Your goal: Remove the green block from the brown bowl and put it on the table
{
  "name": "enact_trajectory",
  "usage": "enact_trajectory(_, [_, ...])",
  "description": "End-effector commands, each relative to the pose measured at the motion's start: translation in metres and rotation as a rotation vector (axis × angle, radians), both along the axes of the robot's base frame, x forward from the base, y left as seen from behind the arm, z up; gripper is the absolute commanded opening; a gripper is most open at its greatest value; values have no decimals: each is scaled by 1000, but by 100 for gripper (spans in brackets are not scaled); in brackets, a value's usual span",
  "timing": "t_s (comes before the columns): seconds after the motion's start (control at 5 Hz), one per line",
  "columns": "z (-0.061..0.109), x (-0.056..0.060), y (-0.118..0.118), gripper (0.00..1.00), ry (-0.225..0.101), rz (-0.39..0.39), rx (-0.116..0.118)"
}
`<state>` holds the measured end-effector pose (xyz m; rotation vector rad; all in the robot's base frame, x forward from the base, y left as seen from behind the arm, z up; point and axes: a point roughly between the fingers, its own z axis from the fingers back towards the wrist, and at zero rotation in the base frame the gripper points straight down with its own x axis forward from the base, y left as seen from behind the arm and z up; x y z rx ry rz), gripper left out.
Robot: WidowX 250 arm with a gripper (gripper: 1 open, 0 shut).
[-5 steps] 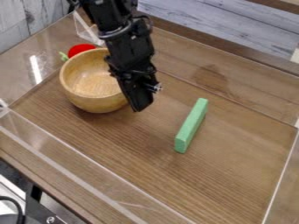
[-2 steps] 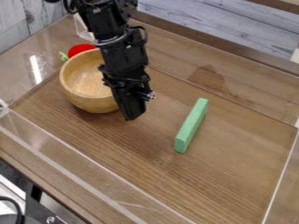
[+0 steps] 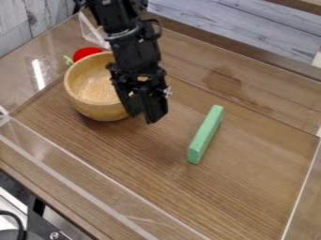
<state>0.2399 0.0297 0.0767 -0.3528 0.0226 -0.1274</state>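
Note:
The green block [image 3: 206, 133] lies flat on the table [image 3: 251, 94], right of centre, with nothing touching it. To its left stands the brown bowl [image 3: 94, 89], upright, with no block in it. My gripper [image 3: 142, 106] hangs on the black arm between the two, close to the bowl's right rim and well left of the block. Its jaws stand apart and hold nothing.
A small red round object [image 3: 85, 54] sits behind the bowl at the far left. Clear plastic walls [image 3: 75, 155] run along the table's edges, the nearest along the front. A grey plank wall rises behind the table.
The jaws were together in both earlier frames and now stand apart. The arm has shifted only slightly beside the bowl. The green block has not moved.

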Motion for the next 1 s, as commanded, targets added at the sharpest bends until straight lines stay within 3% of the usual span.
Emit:
enact_trajectory(0.0, [8, 7, 8, 0, -23, 55, 32])
enact_trajectory(0.2, [9, 9, 14, 100, -11, 114, 53])
enact_trajectory(0.8, [4, 21, 29, 100, -6, 165, 131])
